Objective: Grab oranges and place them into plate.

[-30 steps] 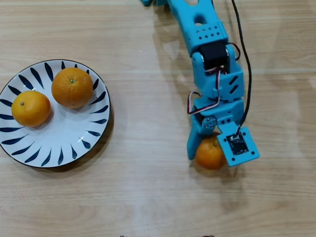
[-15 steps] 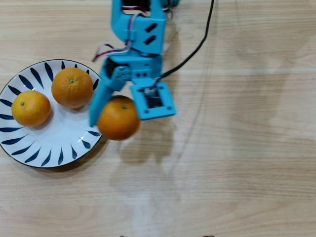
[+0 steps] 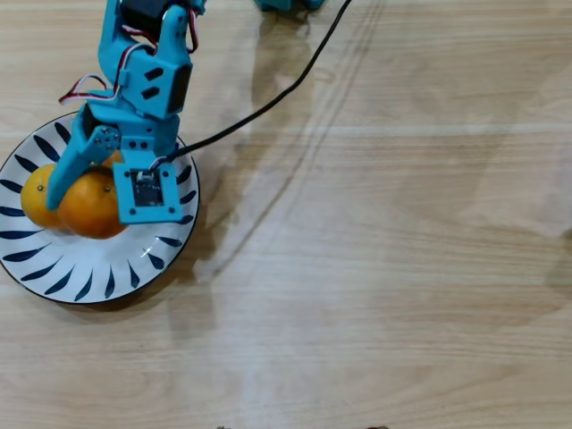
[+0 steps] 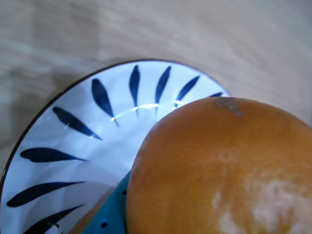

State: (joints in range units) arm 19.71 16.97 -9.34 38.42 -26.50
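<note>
In the overhead view my blue gripper (image 3: 95,207) is over the white plate (image 3: 112,261) with dark blue strokes, shut on an orange (image 3: 89,207). A second orange (image 3: 30,198) lies on the plate just left of the held one and partly behind it. A sliver of a third orange (image 3: 110,160) peeks out under the arm. In the wrist view the held orange (image 4: 219,170) fills the lower right, with the plate (image 4: 73,141) below it and a bit of a blue finger (image 4: 108,214) at the bottom edge. Whether the held orange touches the plate is unclear.
The wooden table (image 3: 384,268) stretches right of the plate. A black cable (image 3: 268,103) runs from the arm toward the top edge, where the blue arm base (image 3: 286,4) shows.
The arm has swung left carrying the orange, from the table at right, past the plate's right edge, to over the plate beside the other oranges.
</note>
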